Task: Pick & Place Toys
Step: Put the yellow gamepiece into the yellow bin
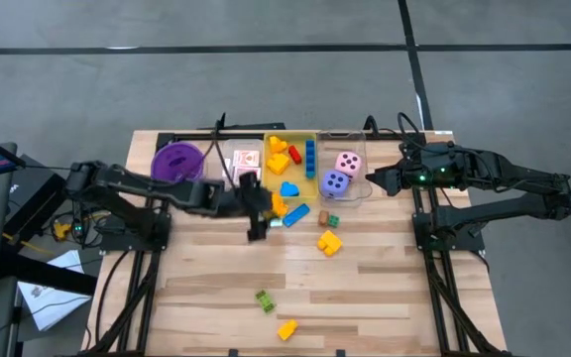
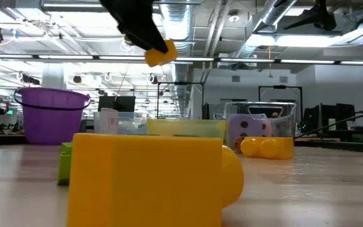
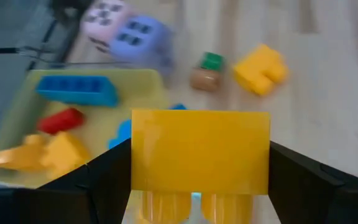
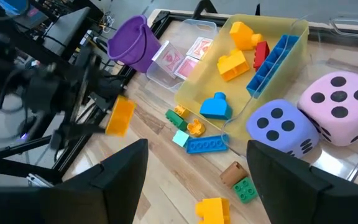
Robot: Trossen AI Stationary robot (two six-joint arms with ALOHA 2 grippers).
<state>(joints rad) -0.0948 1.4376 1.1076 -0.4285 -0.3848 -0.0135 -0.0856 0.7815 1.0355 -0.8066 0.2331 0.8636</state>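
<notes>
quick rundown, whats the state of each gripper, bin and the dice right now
left gripper: shut on a yellow block, lifted above the table
right gripper: open, empty, beside the dice
yellow bin: holds several blocks
clear bin: holds playing cards
pink die: in the other clear bin
purple die: next to the pink die
purple bowl: upright
</notes>
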